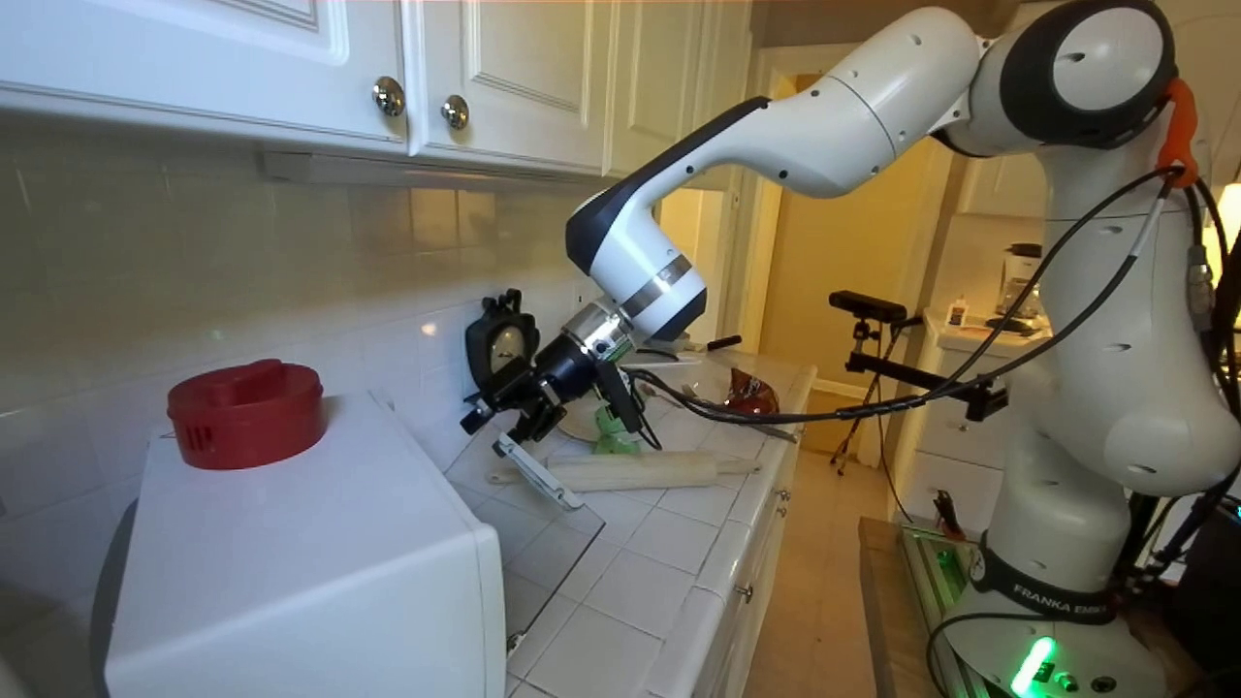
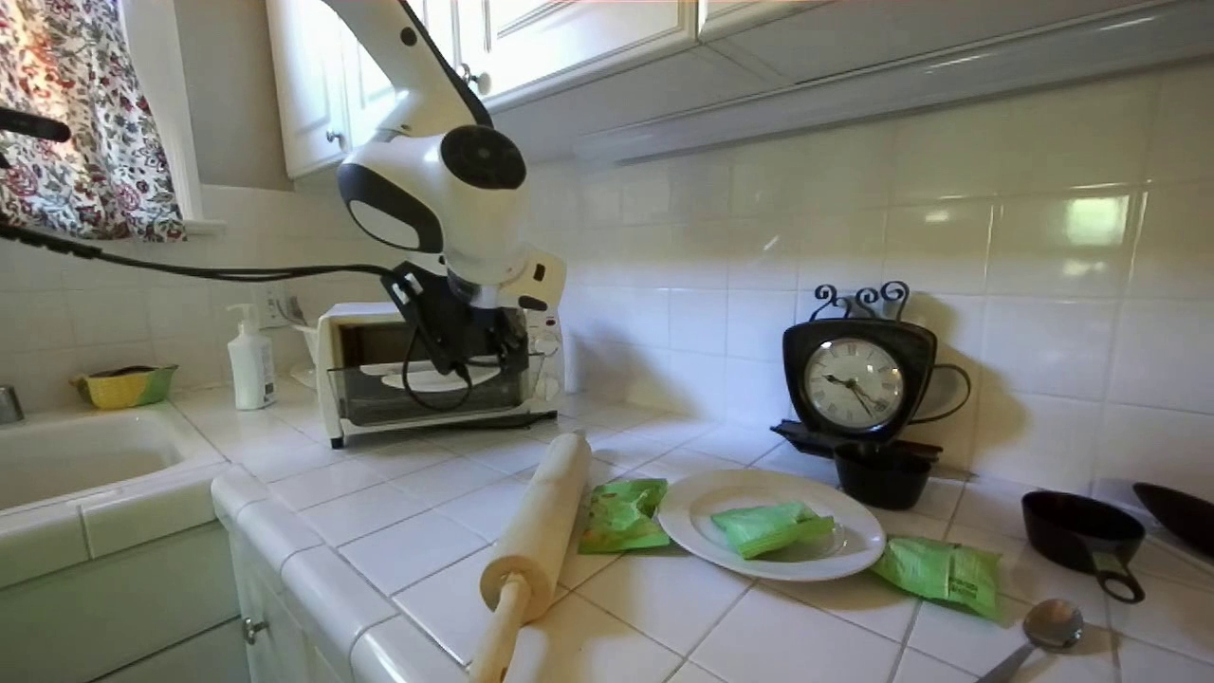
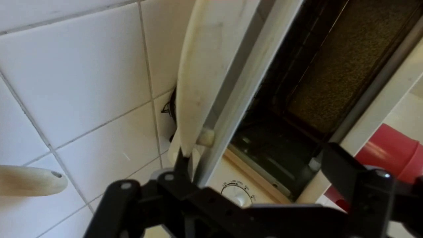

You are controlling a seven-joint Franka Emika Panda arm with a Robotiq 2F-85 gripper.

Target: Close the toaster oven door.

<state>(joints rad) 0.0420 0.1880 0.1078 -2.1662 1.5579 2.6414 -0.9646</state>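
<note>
One hand (image 3: 257, 158) slants down, fingers (image 3: 347, 180) spread, at the oven door (image 3: 246, 89).

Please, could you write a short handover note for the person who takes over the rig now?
Gripper: open, close to the door handle; contact unclear.
Toaster oven: on the counter, red round object on top.
Door: partly open, tilted outward.
Done: gripper is near the handle; closing not yet done.
Left: probably push the door up until shut, then back away.
</note>
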